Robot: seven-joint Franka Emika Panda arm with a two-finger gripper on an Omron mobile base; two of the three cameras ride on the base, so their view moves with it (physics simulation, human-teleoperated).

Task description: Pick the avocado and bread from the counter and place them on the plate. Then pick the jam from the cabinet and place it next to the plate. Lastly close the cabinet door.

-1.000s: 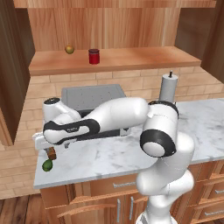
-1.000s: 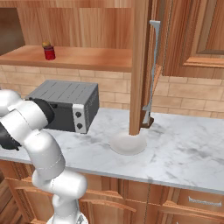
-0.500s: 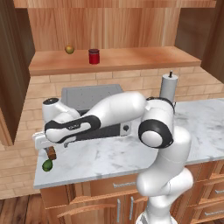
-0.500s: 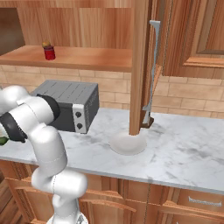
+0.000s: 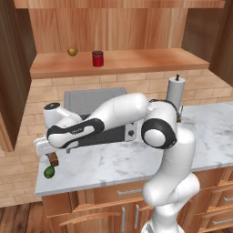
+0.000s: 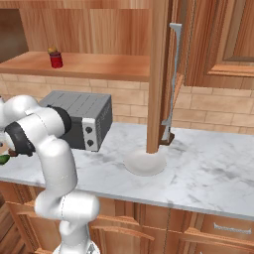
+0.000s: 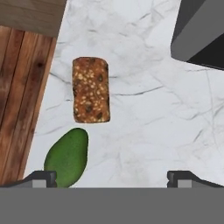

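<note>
Dark fingertips of the gripper stood wide apart, holding nothing. The arm still hung over the avocado and bread on the counter. Neither was on the plate yet.

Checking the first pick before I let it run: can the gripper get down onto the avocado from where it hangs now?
Probably yes. The gripper is open above the counter, nothing lies over the avocado, and the bread sits just apart from it. The avocado is off toward one fingertip, so a small sideways shift looks needed.
</note>
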